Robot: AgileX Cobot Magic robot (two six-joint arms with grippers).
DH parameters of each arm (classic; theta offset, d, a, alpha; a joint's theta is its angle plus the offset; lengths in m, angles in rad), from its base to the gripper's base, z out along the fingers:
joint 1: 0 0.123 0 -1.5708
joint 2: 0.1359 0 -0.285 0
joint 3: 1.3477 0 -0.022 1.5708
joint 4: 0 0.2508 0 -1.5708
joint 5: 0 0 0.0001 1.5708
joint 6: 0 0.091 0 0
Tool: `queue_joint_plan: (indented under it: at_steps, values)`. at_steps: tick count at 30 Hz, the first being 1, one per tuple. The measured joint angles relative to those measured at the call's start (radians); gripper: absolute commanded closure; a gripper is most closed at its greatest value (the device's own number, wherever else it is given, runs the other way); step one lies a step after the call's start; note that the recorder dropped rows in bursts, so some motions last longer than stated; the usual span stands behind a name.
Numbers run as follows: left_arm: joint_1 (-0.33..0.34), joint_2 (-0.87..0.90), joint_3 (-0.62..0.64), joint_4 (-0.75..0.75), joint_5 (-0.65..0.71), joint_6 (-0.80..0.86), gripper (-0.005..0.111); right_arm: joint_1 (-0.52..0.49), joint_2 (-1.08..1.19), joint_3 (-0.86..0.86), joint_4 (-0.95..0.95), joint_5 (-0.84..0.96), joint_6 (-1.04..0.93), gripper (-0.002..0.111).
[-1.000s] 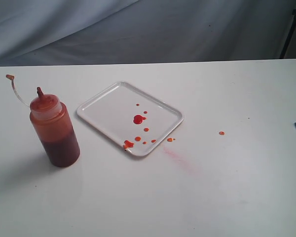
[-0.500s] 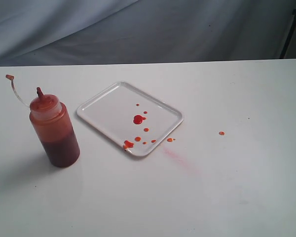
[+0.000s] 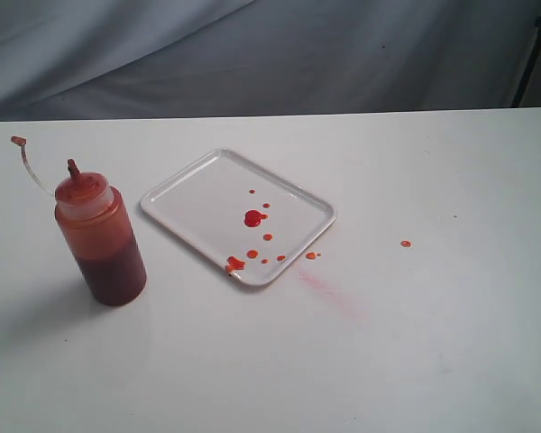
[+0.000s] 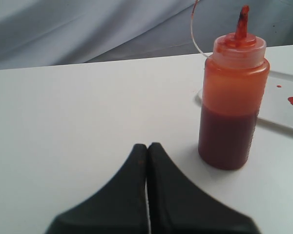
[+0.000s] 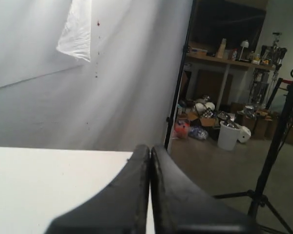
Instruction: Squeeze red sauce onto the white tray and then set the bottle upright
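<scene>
The bottle [image 3: 99, 239] stands upright on the tabletop [image 3: 252, 361], beside the white tray [image 3: 198, 185] on its left in the exterior view. You can see red sauce [image 3: 252, 217] in drops on the tray, with two more drops on the tabletop past its rim. Your left gripper [image 4: 147, 146] is closed on nothing, near the bottle but apart from it. Your right gripper [image 5: 150, 148] is likewise closed and empty, at the tabletop's edge.

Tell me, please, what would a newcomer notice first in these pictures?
In the exterior view, the red-orange bottle stands upright on the table, left of the white tray. Drops of red sauce lie on the tray, and one stray drop sits on the table farther right.
</scene>
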Motion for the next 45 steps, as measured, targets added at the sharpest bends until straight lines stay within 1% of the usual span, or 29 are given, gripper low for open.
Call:
queue_joint_plan:
  at_steps: [10, 18, 27, 34, 38, 42, 45]
  values:
    - [0.0, 0.0, 0.0, 0.0, 0.0, 0.0, 0.107, -0.003, -0.001, 0.131, 0.0, 0.024, 0.0, 0.108]
    - [0.0, 0.0, 0.0, 0.0, 0.0, 0.0, 0.107, -0.003, -0.001, 0.149, -0.011, 0.021, 0.002, 0.108]
    - [0.0, 0.0, 0.0, 0.0, 0.0, 0.0, 0.107, -0.003, -0.015, 0.151, -0.193, 0.041, 0.207, 0.108]
    - [0.0, 0.0, 0.0, 0.0, 0.0, 0.0, 0.107, -0.003, -0.019, 0.151, -0.214, 0.058, 0.232, 0.108]
    - [0.0, 0.0, 0.0, 0.0, 0.0, 0.0, 0.107, -0.003, -0.019, 0.151, -0.214, 0.103, 0.234, 0.108]
    - [0.0, 0.0, 0.0, 0.0, 0.0, 0.0, 0.107, -0.003, -0.019, 0.151, -0.214, 0.204, 0.212, 0.108]
    - [0.0, 0.0, 0.0, 0.0, 0.0, 0.0, 0.107, 0.021, -0.028, 0.151, -0.214, 0.227, 0.208, 0.108]
